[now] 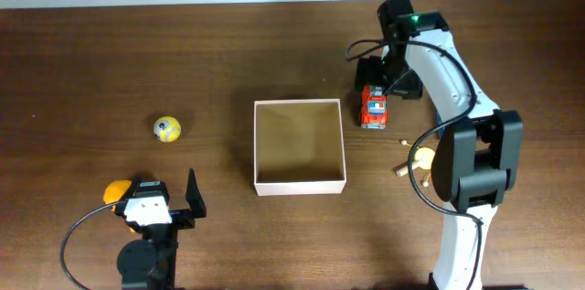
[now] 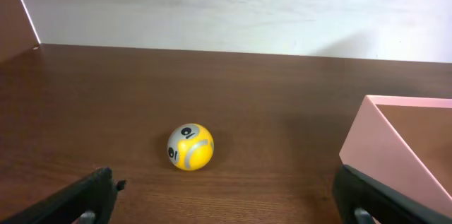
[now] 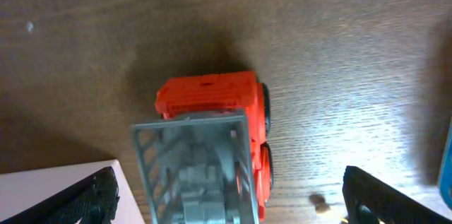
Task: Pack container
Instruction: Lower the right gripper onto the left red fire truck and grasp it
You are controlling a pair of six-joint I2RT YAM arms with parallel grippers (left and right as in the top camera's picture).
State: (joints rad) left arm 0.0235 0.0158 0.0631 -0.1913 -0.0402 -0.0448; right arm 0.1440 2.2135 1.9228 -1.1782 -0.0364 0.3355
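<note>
Tabletop (image 1: 91, 52): dark brown, wood grain w/ fine streaks. Container (image 1: 300, 185): white walls, tan inside; walls look pinkish in left wrist view. Ball (image 1: 166, 129): yellow w/ grey bands, black marks on a grey patch. Toy truck (image 1: 374, 107): red-orange body, grey rack on top, black wheels. Round obj. (image 1: 116, 191) by left arm: orange. Small piece (image 1: 424, 155) by right arm: yellow. Left claw (image 2: 233, 199) & right claw (image 3: 240, 197): black. Right arm (image 1: 457, 80): white w/ black joints, 1 green light.
</note>
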